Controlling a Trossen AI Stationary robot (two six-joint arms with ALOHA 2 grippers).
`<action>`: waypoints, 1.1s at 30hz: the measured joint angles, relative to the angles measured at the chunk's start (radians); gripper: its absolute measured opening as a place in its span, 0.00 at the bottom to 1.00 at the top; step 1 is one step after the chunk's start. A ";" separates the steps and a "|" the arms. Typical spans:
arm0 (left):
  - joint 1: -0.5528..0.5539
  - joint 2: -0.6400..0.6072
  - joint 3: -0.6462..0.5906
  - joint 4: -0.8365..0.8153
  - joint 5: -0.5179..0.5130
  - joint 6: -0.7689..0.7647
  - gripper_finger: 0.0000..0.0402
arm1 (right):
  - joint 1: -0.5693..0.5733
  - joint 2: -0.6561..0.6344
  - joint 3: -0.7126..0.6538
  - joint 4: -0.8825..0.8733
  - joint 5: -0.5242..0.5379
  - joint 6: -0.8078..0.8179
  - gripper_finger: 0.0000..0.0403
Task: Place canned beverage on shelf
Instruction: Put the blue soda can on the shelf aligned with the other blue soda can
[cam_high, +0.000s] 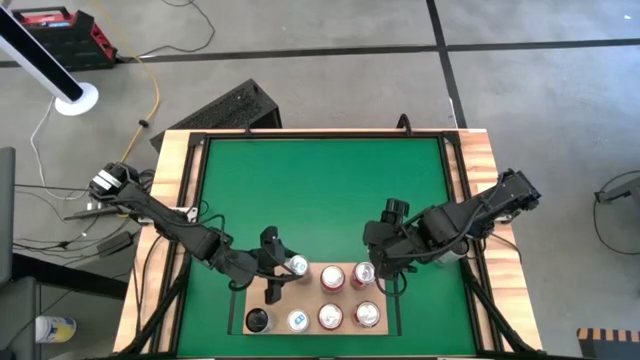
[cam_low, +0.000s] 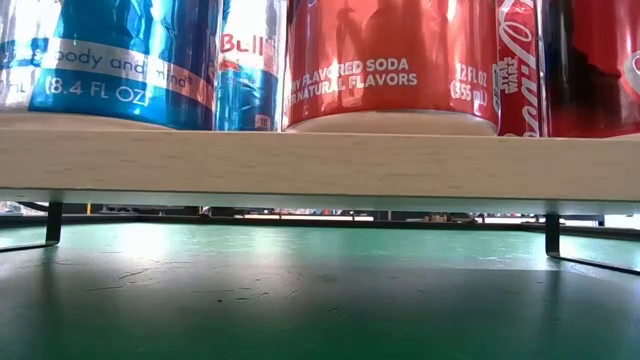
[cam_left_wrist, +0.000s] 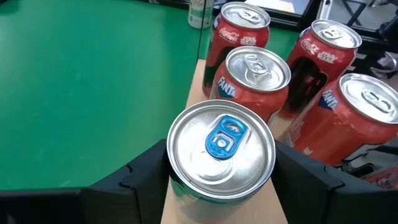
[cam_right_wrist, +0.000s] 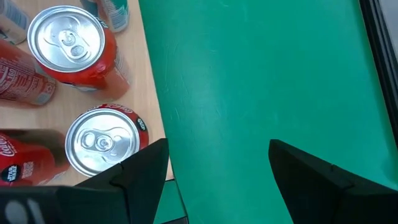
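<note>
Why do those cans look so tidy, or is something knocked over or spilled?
Nothing stands out. The cans on the shelf stand upright with no spill. The left gripper holds a blue-tabbed can upright at the shelf's edge.

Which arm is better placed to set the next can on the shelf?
Left. The left gripper already holds the blue-tab can over the shelf; the right gripper is open, holding nothing.

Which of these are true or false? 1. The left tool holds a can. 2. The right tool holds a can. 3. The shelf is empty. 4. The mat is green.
1. True: the left tool grips the blue-tabbed can.
2. False: the right tool is open over the green mat, holding nothing.
3. False: the shelf carries several cans.
4. True.
</note>
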 joint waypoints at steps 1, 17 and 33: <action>0.000 0.000 0.000 0.000 0.001 -0.008 0.56 | 0.000 0.000 0.000 0.000 0.000 0.000 0.75; -0.041 0.000 0.055 -0.113 -0.017 -0.103 0.56 | -0.033 0.000 0.000 0.002 0.000 -0.068 0.75; -0.060 0.046 0.109 -0.177 -0.047 -0.098 0.56 | -0.052 0.000 0.000 0.026 0.000 -0.094 0.75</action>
